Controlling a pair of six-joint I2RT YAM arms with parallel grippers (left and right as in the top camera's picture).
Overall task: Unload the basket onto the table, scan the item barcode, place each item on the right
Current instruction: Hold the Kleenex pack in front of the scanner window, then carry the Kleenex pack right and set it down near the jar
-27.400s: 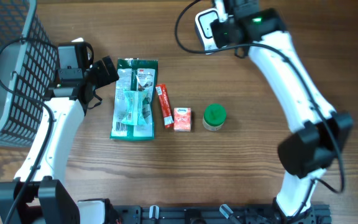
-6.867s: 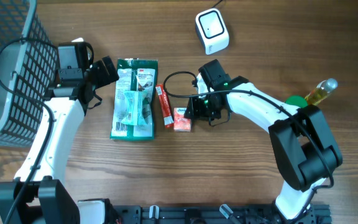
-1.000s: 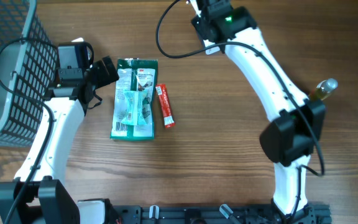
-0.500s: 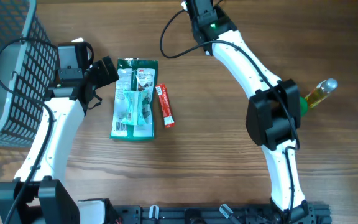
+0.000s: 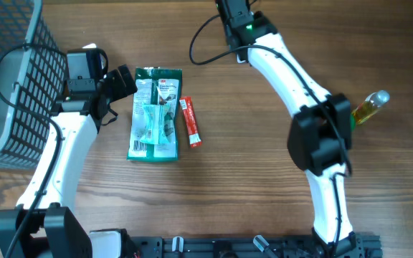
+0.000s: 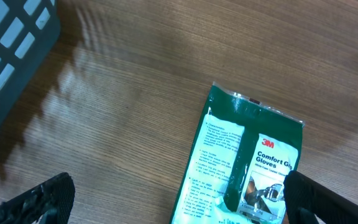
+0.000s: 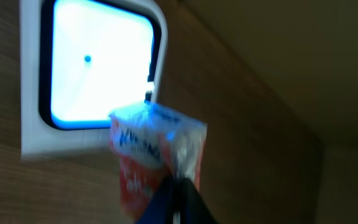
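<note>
Item 1. Right gripper (image 7: pixel 176 193): reaching to the far edge of the table (image 5: pixel 249 179), its jaws pinching shut on the small packet (image 7: pixel 154 158). The red-and-white packet is standing up out of the fingertips, gripped at its lower edge, with most of its body showing above them. The view is blurring, so its print cannot be read.

Item 2. Scanner (image 7: pixel 33 124): white body, window glowing bright. The packet is sitting in front of the window's lower right corner; whether the two are touching cannot be told.

Item 3. Left gripper (image 6: pixel 176 208): jaws standing wide apart and holding nothing, hovering just left of the far end of the glove pack (image 6: pixel 247 168), beside the basket (image 5: pixel 6 79).

Item 4. Red stick sachet (image 5: pixel 190 122): lying on the table just right of the glove pack, well apart from the right gripper.

Item 5. Bottle (image 5: pixel 370 105): lying tilted near the table's right side, beside the right arm's elbow.
</note>
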